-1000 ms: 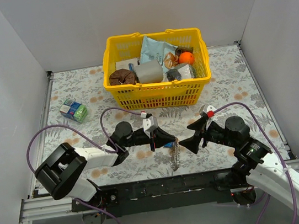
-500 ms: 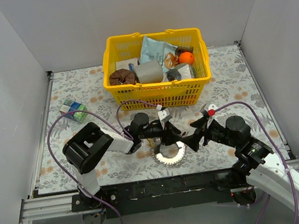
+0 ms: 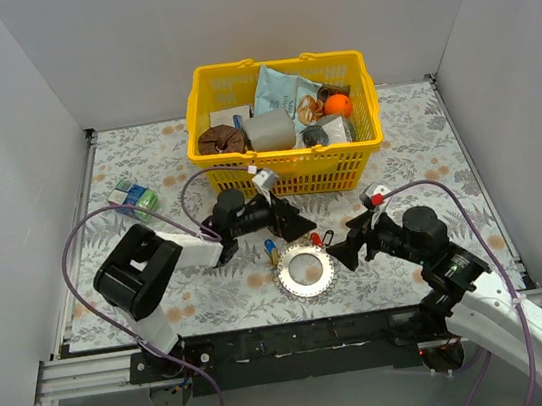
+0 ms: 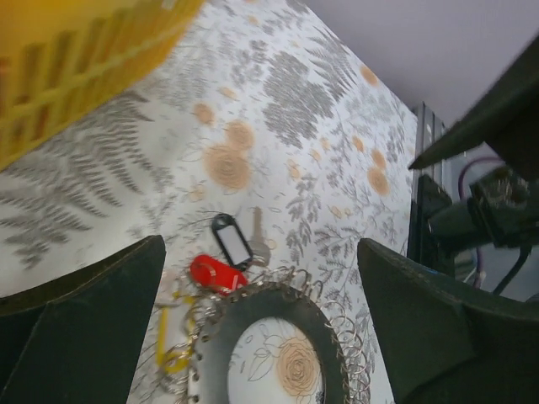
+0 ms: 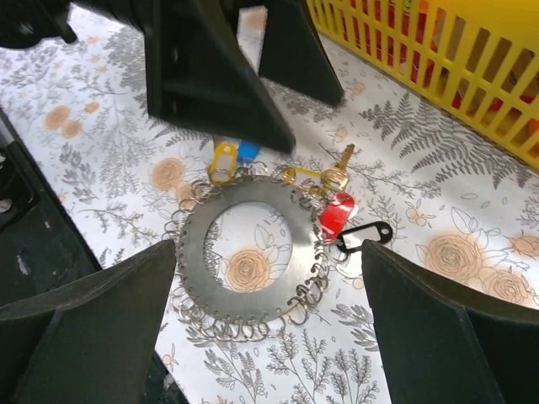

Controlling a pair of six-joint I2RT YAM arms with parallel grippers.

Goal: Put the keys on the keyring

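The keyring (image 3: 304,271) lies flat on the flowered table between both arms, a silvery disc with small wire loops all round its rim. Keys and tags hang at its far edge: a blue one (image 3: 271,252), a red one (image 3: 316,240) and a black-framed tag (image 5: 364,234), plus a yellow tag (image 5: 221,160) and a gold key (image 5: 337,172). My left gripper (image 3: 293,228) stands open just beyond the ring, touching nothing. My right gripper (image 3: 349,240) is open at the ring's right side, empty. In the left wrist view the ring (image 4: 333,337) and red tag (image 4: 212,273) lie between the jaws.
A yellow basket (image 3: 287,170) full of packets and groceries stands right behind the left gripper. A small blue-green box (image 3: 134,199) lies at the far left. White walls close in the table on three sides.
The left gripper has opened and let go of the keyring, which hung on edge from it and now lies flat. The left arm has drawn back toward the basket.
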